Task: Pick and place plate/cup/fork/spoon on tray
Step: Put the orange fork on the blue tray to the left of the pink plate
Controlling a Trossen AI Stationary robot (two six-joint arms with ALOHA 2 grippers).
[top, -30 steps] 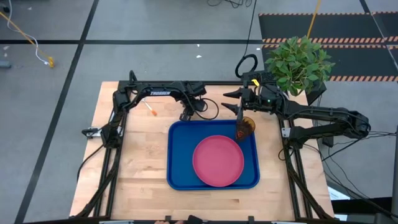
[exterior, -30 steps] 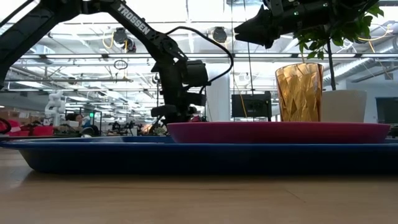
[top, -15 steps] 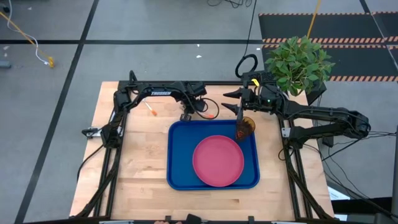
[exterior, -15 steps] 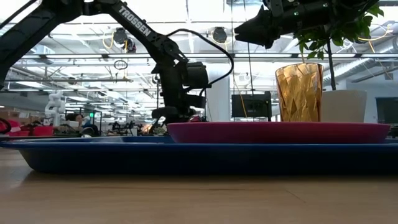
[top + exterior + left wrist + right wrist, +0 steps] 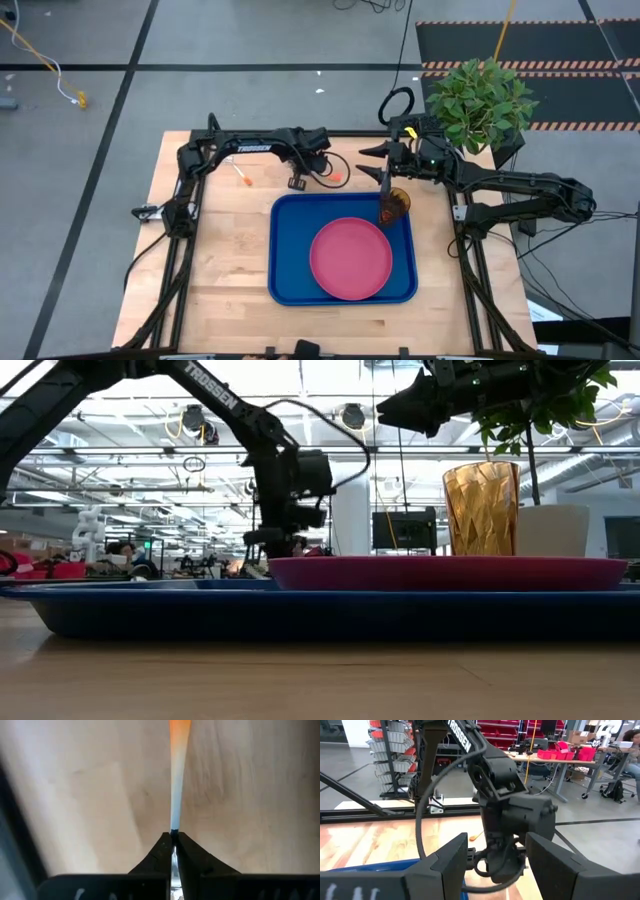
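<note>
The blue tray (image 5: 285, 250) lies on the wooden table with the pink-red plate (image 5: 350, 258) flat in it. The amber cup (image 5: 394, 205) stands upright in the tray's far right corner, also in the low view (image 5: 481, 508). My left gripper (image 5: 298, 183) is just beyond the tray's far edge, shut on an orange-handled utensil (image 5: 338, 178). Its head is hidden between the fingers, so I cannot tell fork from spoon. A second orange-handled utensil (image 5: 243, 178) lies on the table farther left. My right gripper (image 5: 384, 180) is open and empty, above and just beyond the cup. My left gripper pinches the utensil's silver metal end (image 5: 174, 832) between its two shut fingertips. The fingers point down, across the utensil, and its shaft and orange handle (image 5: 179, 730) stick out sideways from the tips toward the table's right. Whether the handle end touches the table, I cannot tell.
A green plant (image 5: 480, 100) in a pot (image 5: 553, 528) stands at the table's far right corner, behind the right arm. Bare wood lies to the left of the tray and along the near edge.
My left gripper has risen a little and shifted slightly toward the table's far left, having closed on the utensil. My right gripper, the cup and the plate have kept still.
</note>
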